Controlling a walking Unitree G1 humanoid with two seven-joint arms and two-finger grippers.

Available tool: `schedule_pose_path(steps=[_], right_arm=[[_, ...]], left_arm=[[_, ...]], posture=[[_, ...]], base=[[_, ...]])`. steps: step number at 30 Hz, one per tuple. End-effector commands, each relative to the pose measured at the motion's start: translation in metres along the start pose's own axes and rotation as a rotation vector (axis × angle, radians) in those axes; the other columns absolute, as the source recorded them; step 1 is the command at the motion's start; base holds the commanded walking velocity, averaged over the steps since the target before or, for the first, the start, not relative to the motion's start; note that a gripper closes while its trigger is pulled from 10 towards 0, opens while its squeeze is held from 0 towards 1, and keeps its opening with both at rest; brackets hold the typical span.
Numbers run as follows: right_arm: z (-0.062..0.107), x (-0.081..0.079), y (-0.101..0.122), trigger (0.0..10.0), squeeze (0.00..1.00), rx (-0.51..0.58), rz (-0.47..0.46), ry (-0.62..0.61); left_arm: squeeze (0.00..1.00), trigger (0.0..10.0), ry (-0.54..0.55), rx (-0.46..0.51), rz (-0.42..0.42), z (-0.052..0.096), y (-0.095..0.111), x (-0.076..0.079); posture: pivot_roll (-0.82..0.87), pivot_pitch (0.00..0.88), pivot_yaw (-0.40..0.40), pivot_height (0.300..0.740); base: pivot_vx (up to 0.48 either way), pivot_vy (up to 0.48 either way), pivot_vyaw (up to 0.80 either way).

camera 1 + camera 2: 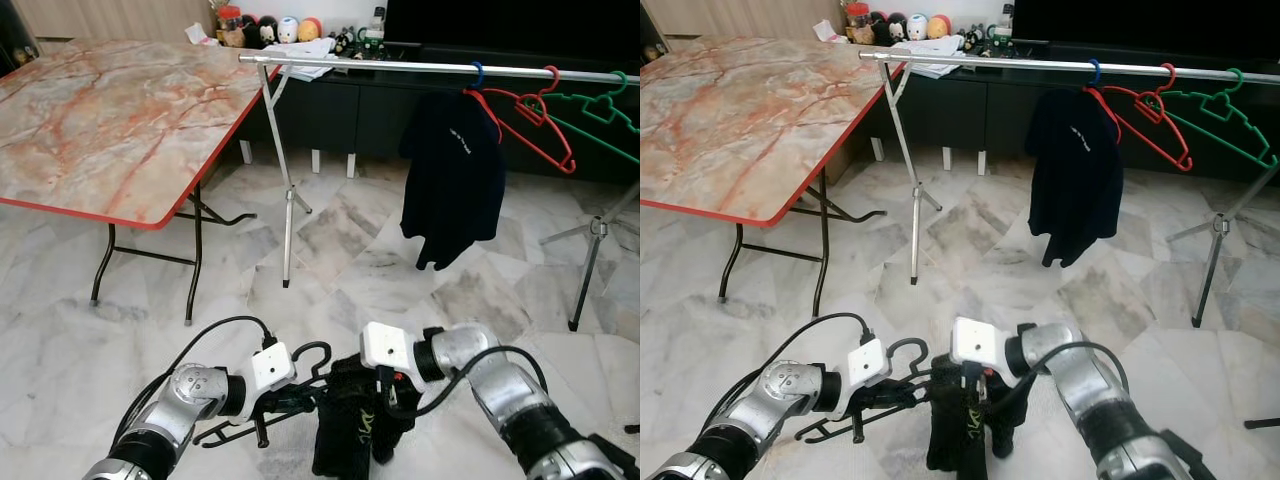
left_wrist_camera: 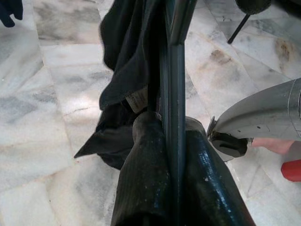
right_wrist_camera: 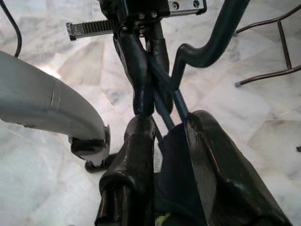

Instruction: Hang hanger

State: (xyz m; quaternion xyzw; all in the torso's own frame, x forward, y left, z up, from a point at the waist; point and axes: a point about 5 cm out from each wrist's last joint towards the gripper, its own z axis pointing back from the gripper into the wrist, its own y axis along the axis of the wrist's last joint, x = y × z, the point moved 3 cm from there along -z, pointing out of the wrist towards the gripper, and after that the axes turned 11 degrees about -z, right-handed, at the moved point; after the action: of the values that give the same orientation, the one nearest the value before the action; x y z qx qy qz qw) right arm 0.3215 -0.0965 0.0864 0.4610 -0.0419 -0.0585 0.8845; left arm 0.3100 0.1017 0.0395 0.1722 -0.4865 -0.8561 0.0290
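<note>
Got the dark hanger (image 1: 300, 392) pinched in my left hand (image 1: 268, 402) down low over the marble floor (image 1: 330, 250), and my right hand (image 1: 385, 408) is clamped on the black shirt (image 1: 345, 420) draped off it.

Rail (image 1: 400, 66) spans ahead: left stretch bare, open to approach from above and front. Right stretch occupied: dark shirt (image 1: 452, 175) on blue hook, red hanger (image 1: 530, 115), green hanger (image 1: 600, 115) touching along. Rack's left leg (image 1: 287, 195) stands just beside worktop (image 1: 110, 120) front-right corner; narrow gap there. Marble floor (image 1: 350, 250) between rack legs open. Right leg (image 1: 590, 260) near frame edge.
</note>
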Motion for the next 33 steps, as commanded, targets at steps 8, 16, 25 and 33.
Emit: schedule_pose_path(steps=[8,16,25,33], right_arm=[[0.024,0.012,-0.025,10.0,0.0,-0.075,0.013,-0.17],[0.056,0.014,-0.029,10.0,0.0,-0.037,-0.014,-0.233],[0.09,0.016,-0.046,10.0,0.0,-0.066,-0.054,-0.321],[0.106,0.011,-0.05,10.0,1.0,0.109,-0.163,-0.402]], left_arm=[[0.0,0.0,-0.005,-0.006,0.014,0.003,-0.004,0.002],[0.0,0.0,-0.003,-0.002,0.025,0.007,-0.007,0.003],[0.0,0.0,0.016,0.038,0.071,0.012,-0.005,0.0],[0.0,0.0,0.001,0.112,0.157,0.039,-0.001,-0.01]], posture=[[0.0,0.136,0.048,0.74],[-0.01,0.14,0.051,0.74],[-0.01,0.138,0.049,0.74],[-0.02,0.137,0.046,0.74]], base=[[0.0,0.0,0.0],[0.0,0.0,0.0],[0.0,0.0,0.0],[0.0,0.0,0.0]])
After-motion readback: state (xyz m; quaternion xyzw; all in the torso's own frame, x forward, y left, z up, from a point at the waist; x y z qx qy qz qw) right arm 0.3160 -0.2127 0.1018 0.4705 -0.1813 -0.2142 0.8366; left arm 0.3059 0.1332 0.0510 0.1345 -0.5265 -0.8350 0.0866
